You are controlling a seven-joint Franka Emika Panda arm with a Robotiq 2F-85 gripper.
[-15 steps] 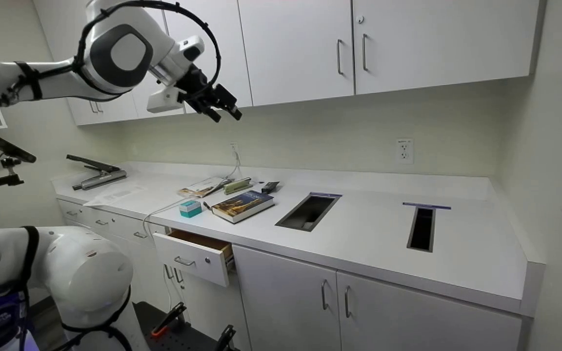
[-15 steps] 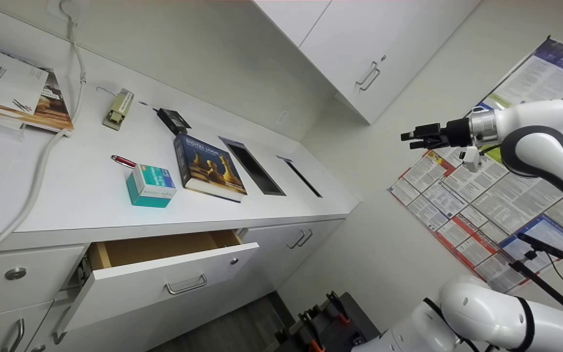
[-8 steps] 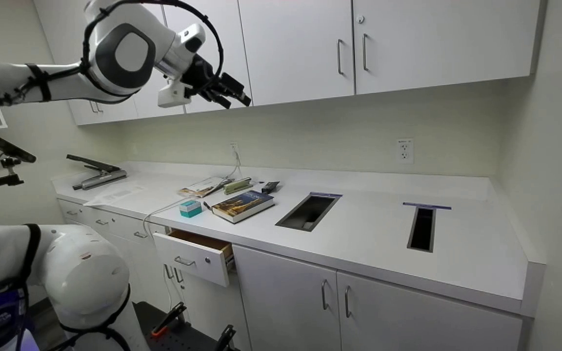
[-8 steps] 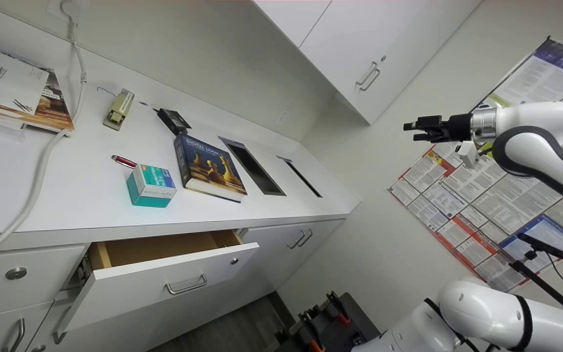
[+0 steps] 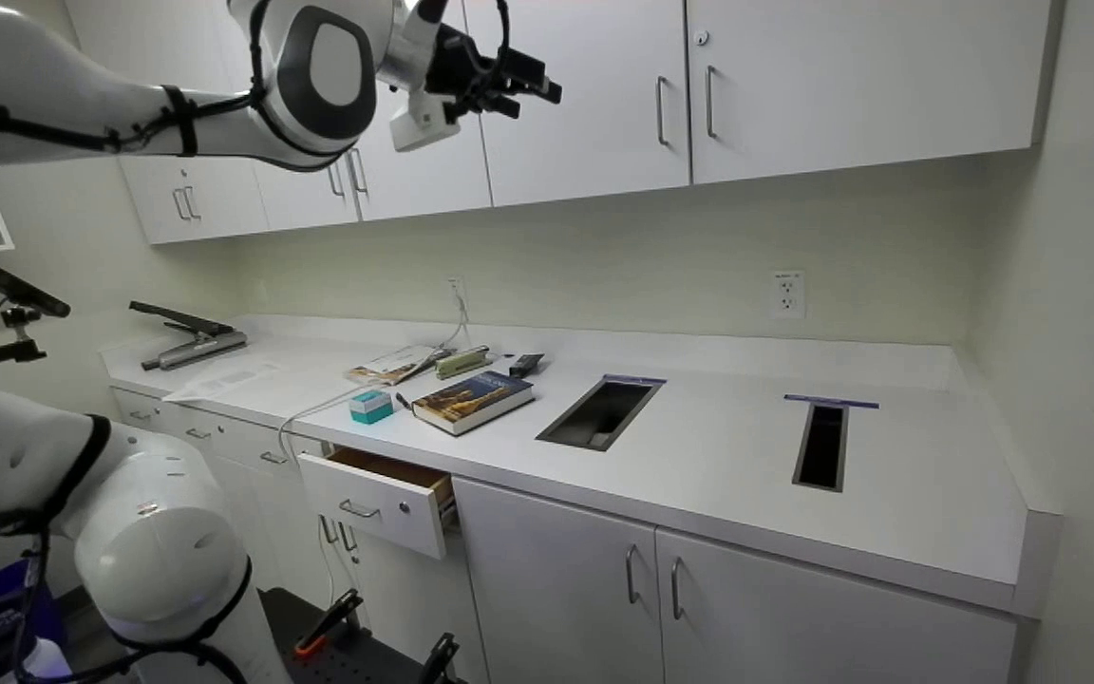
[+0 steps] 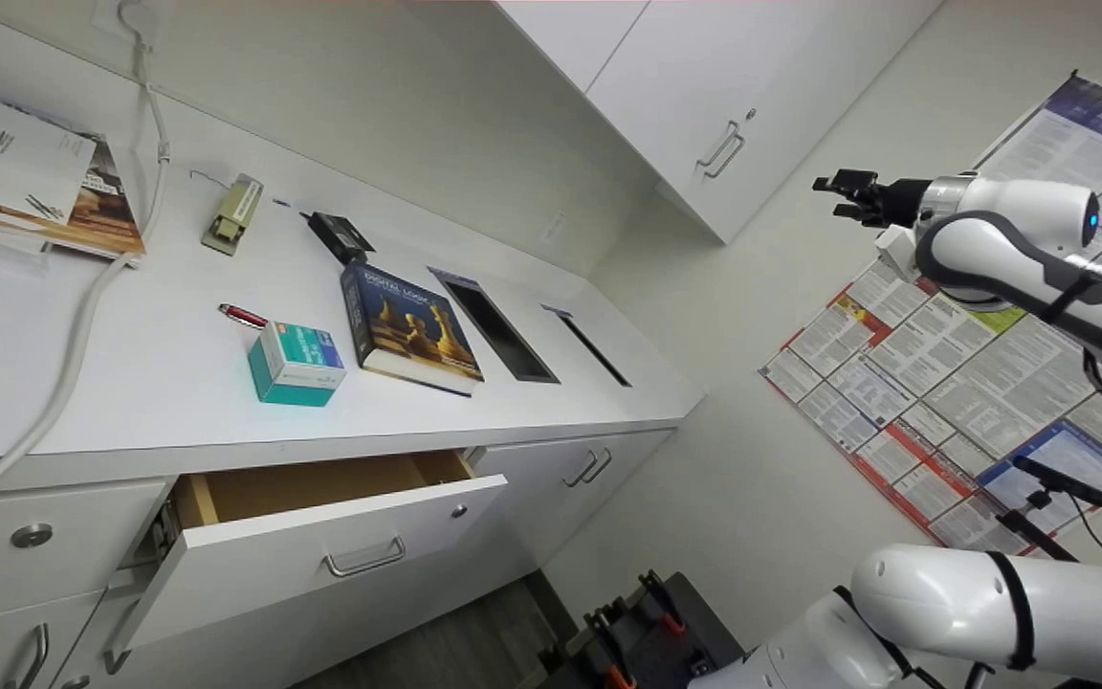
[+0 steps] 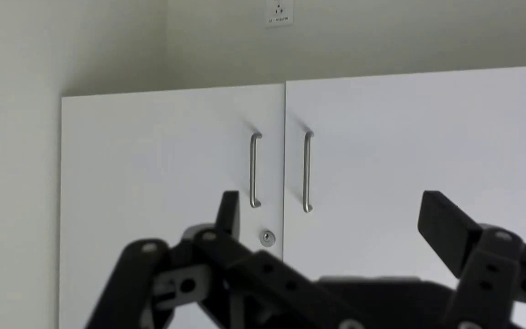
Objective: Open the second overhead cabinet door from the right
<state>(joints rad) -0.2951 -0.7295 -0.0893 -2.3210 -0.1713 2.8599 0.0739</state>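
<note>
While the stuff on the counter [image 5: 718, 465] hasn't budged since half a second ago, the arm [image 5: 329, 66] has moved a fair bit: in both exterior views the gripper [image 7: 330, 203] sits higher in the picture and further right than it did. In an exterior view it was down around the bottom edge of the overhead cabinets [image 5: 419, 180], and now it shows in front of the second overhead door from the right [image 5: 594, 142], tilted down less steeply. That's the door for this job, btw: closed, above the counter, with its handle [image 7: 307, 172] right by the edge that meets the rightmost door [image 7: 153, 160].

The fingers [image 7: 229, 212] are spread wide apart with nothing held, and the gripper is clear of the door. The wrist view shows the handle in the gap between them, but well beyond. That view looks upside down, with the wall outlet [image 7: 279, 11] up top and the rightmost door's lock [image 7: 267, 238] below.

With the arm shifted up, you can also see a pair of handles [image 5: 358, 171] further along the cabinets that it was mostly covering before. Down below, the drawer [image 5: 371, 499] is still pulled out, and the book [image 5: 471, 402] and teal box [image 6: 296, 366] are in the same spots.
</note>
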